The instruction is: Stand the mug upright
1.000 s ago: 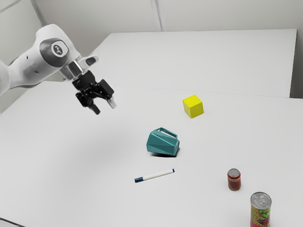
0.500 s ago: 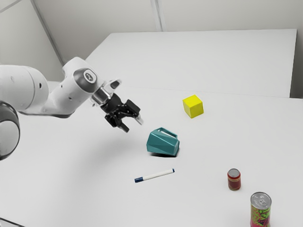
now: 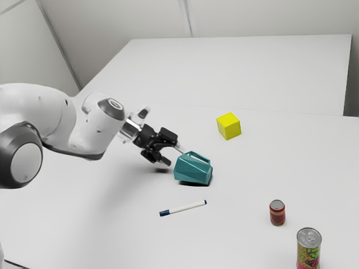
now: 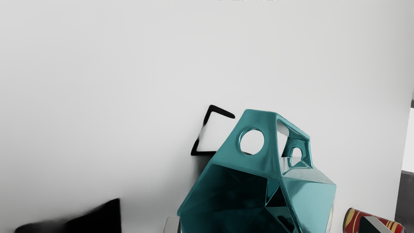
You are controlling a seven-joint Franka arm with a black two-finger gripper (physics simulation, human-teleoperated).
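Observation:
My gripper (image 3: 174, 156) is open and low over the table, its fingers pointing at the teal mug (image 3: 192, 169), close to the mug's side on the exterior view's left. The mug lies on its side with the handle on top. From the wrist camera, my gripper (image 4: 272, 225) has its fingertips spread wide, with the mug (image 4: 255, 165) between them and its open mouth facing my hand. Whether a finger touches the mug, I cannot tell.
A white marker (image 3: 188, 207) lies beside the mug. The yellow cube (image 3: 229, 126) sits farther back. Toward the exterior view's right stand a small red can (image 3: 277, 213) and a taller green-and-pink can (image 3: 308, 249) on the white table (image 3: 112, 224).
My gripper has come down and across toward the exterior view's right, from well away from the mug to right beside it. The mug and the other objects have stayed put.

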